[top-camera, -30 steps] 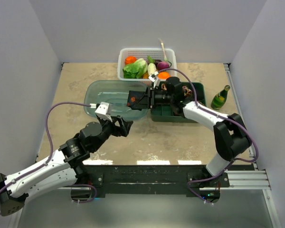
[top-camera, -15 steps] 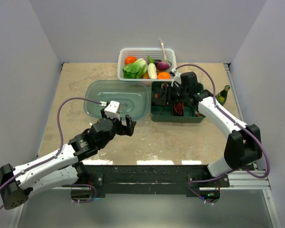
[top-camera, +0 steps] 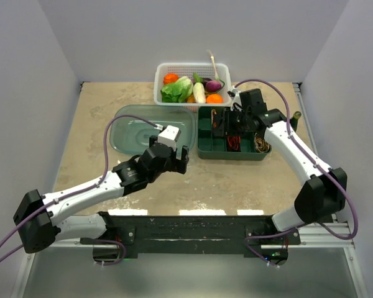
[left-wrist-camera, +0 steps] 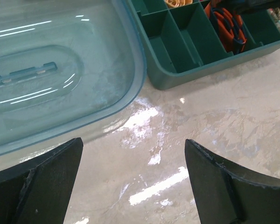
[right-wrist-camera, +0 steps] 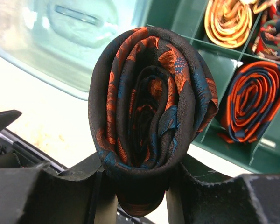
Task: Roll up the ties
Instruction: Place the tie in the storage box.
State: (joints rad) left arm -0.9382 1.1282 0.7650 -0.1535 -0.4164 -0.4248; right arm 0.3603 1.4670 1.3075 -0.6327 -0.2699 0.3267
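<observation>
A rolled black tie [right-wrist-camera: 149, 107] with orange-red motifs stands on end between the fingers of my right gripper [right-wrist-camera: 140, 186], which is shut on it. From above, this gripper [top-camera: 227, 123] hovers over the left part of the green divided tray [top-camera: 205, 151]. Other rolled ties lie in the tray's compartments: an orange and navy striped one [right-wrist-camera: 254, 100] and a yellow one [right-wrist-camera: 228, 21]. My left gripper [left-wrist-camera: 133, 182] is open with nothing between its fingers, well above bare table just in front of the tray [left-wrist-camera: 177, 77]. It shows in the top view [top-camera: 180, 160] too.
A clear teal plastic lid [top-camera: 143, 131] lies left of the tray, its edge [left-wrist-camera: 130, 88] close to my left gripper. A white basket [top-camera: 165, 69] of vegetables stands behind the tray. Purple cables run along both arms.
My right gripper carried the rolled tie rightwards from over the teal lid to above the green tray. My left arm swung right towards the tray and its jaws opened wider.
</observation>
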